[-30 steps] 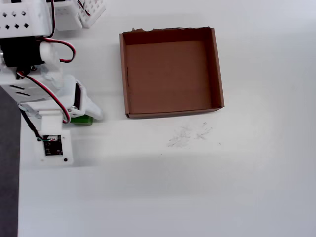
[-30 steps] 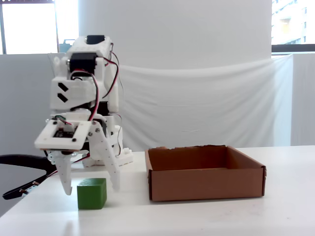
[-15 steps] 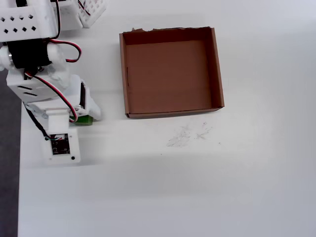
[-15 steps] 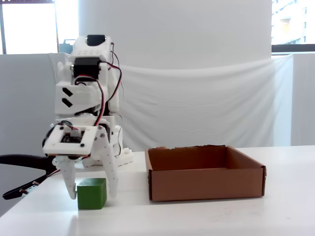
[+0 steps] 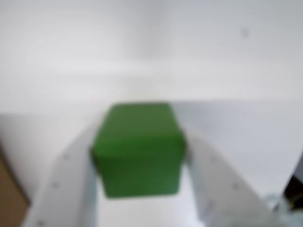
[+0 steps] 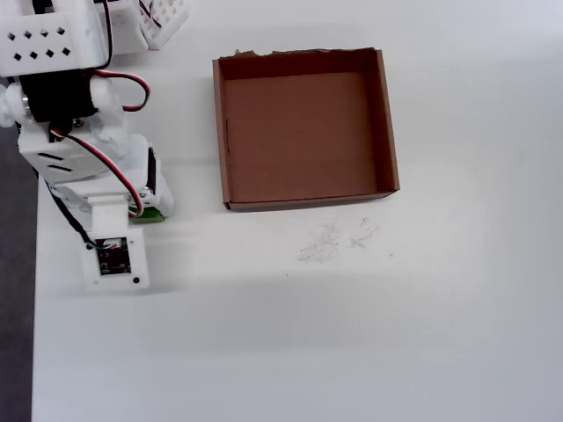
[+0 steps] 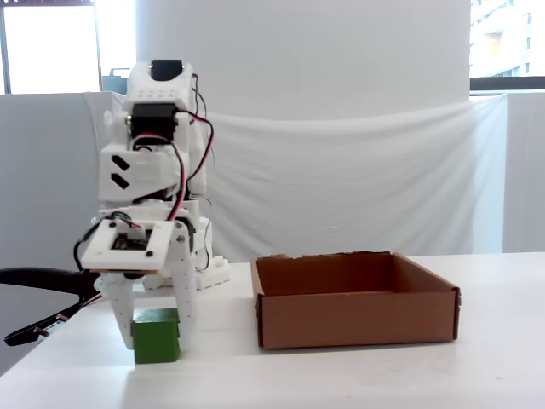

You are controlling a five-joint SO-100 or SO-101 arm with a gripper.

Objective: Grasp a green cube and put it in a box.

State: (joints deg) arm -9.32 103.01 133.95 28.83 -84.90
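The green cube [image 5: 137, 149] stands on the white table between my two white fingers, which press against its left and right faces in the wrist view. My gripper [image 7: 156, 339] points straight down and is shut on the cube [image 7: 156, 335] at table level. From overhead, only a green sliver of the cube [image 6: 151, 215] shows under the gripper [image 6: 151, 207]. The brown cardboard box [image 6: 305, 204] lies empty to the right of the cube, its far edge torn. In the fixed view the box [image 7: 358, 319] stands right of the gripper. A brown strip of the box [image 5: 7, 196] shows at the wrist view's lower left.
The white arm base and lattice parts [image 6: 163, 22] sit at the table's top left. The table's left edge borders dark floor [image 6: 16, 308]. A black cable [image 7: 43, 279] runs off to the left. Faint scribble marks [image 6: 334, 239] lie in front of the box.
The gripper came down over the cube and its fingers narrowed from a wide spread to contact with the cube's sides. The cube and the box stayed put.
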